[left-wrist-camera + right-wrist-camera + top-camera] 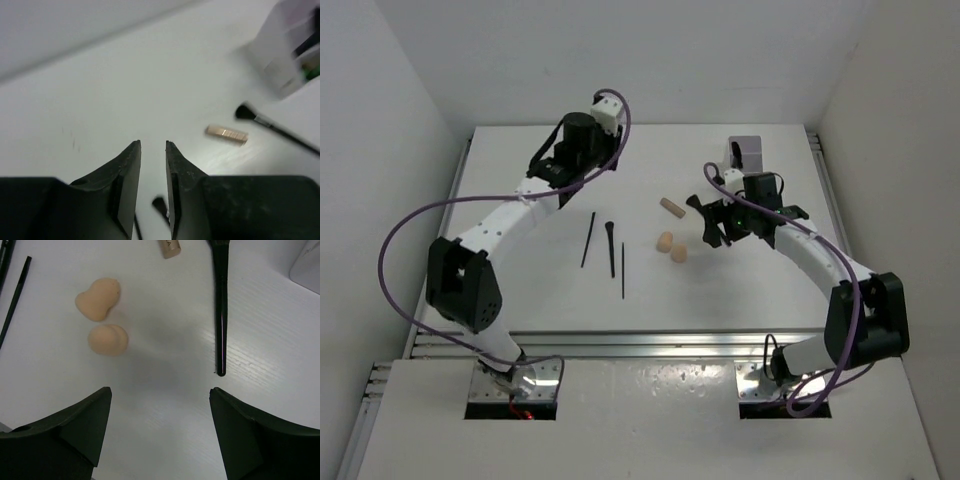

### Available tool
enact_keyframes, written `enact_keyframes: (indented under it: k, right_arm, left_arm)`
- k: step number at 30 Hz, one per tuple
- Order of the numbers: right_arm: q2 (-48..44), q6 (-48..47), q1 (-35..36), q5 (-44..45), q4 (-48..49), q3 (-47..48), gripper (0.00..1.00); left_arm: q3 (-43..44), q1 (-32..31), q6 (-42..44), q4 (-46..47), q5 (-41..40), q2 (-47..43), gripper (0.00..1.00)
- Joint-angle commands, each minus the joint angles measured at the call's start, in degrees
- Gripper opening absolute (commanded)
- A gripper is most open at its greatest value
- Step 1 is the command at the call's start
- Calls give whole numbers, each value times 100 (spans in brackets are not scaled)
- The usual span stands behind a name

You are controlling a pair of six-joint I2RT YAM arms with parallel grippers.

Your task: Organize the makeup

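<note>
On the white table lie a thin black pencil (588,240), a small black brush (610,248) and a second pencil (623,270). A tan cylinder (670,207) lies to their right, also in the left wrist view (226,133). Two beige sponges (664,241) (678,253) lie side by side, also in the right wrist view (98,299) (107,340). A long black brush (220,315) lies just ahead of my right gripper (160,395), which is wide open, empty and low over the table. My left gripper (153,145) hovers over the thin items' far ends, its jaws a narrow gap apart and empty.
The translucent white compartment box (747,152) stands at the back right, also in the left wrist view (290,50), with something green (312,72) inside. White walls enclose the table on the left, back and right. The right gripper (703,222) is between the sponges and the box.
</note>
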Motion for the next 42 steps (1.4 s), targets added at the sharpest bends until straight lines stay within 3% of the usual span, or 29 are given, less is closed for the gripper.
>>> enact_keyframes:
  k: [1,3,7,11,18,25,31,36,42]
  right_arm:
    - [131,357,203,526,496,0,80]
    - [176,357,405,755,487,1,80]
    - [133,550,669,1134,373,19,80]
    - [53,349,801,1203,154,18,80]
    - [-158,252,827,1231,-198,-78,80]
    - [-307,173,827,1432,-357,-271,80]
    - [-465,173,810,1459,-260,-412,80]
    - [-501,85,801,1441,-216,-412,80]
    - [-492,50,757,1521,-207,-325,80]
  left_arm:
    - [221,417,-315,-2735,-165,641,32]
    - [222,681,-315,-2941,-111,791,35]
    - [-375,953,-122,-2837,38,791,54]
    - [-1025,954,-51,-2591,231,844,61]
    - [-1080,954,71,-2529,1022,1282,61]
    - [-649,954,186,-2467,927,1898,61]
    - [-473,954,125,-2696,189,2259,44]
    - [-675,954,72,-2837,4,2259,21]
    - [-868,1006,-244,-2950,-278,2312,0]
